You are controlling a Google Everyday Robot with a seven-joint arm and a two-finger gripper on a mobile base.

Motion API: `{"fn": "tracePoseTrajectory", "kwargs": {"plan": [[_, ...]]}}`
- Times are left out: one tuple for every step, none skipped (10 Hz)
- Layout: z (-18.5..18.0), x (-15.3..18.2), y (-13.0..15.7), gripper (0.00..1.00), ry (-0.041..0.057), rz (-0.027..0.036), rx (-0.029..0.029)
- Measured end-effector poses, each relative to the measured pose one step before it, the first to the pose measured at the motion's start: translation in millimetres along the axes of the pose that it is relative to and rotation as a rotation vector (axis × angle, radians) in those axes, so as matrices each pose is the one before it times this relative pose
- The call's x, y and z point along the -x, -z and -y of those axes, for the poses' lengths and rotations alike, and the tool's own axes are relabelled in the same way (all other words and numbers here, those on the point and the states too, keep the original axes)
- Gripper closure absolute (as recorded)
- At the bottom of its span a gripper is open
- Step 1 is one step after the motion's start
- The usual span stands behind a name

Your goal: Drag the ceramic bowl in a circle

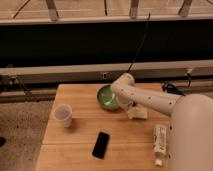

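Your wooden table (80, 145) fills the foreground. Your white arm (155, 100) reaches in from the right to the table's far middle, where the green ceramic bowl (106, 96) sits. Your gripper (120, 102) is at the bowl's right rim; you cannot tell whether it grasps anything.

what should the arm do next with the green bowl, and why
Probably secure contact, then begin sliding the bowl in an arc toward the near side: the gripper is at the bowl's rim, and the bowl sits near the far edge of the table.
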State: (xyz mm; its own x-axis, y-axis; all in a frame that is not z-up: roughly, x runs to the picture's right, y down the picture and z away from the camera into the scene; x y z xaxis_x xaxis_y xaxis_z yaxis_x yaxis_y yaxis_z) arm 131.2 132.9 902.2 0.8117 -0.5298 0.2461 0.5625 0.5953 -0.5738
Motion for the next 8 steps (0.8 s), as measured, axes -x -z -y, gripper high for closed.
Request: {"fn": "tracePoseTrajectory", "kwargs": {"plan": [[0.73, 1.13, 0.06, 0.61, 0.00291, -0.00083, 0.00231], [1.51, 1.83, 1.33, 0.72, 0.00594, -0.00159, 0.0003], [1.48, 1.98, 0.86, 0.83, 0.00615, -0.00056, -0.00022], [-0.83, -0.54, 0.64, 0.92, -0.00028, -0.00074, 0.00131], [-0.6, -0.09, 0.63, 0.97, 0.00037, -0.0003, 0.0016], [-0.16, 0.36, 0.39, 0.99, 0.00084, 0.00046, 0.0006], [-0.11, -0.23, 0.12, 0.99, -0.00024, -0.0004, 0.00027], [-0.06, -0.06, 0.0, 0.99, -0.00018, 0.00006, 0.00007]]}}
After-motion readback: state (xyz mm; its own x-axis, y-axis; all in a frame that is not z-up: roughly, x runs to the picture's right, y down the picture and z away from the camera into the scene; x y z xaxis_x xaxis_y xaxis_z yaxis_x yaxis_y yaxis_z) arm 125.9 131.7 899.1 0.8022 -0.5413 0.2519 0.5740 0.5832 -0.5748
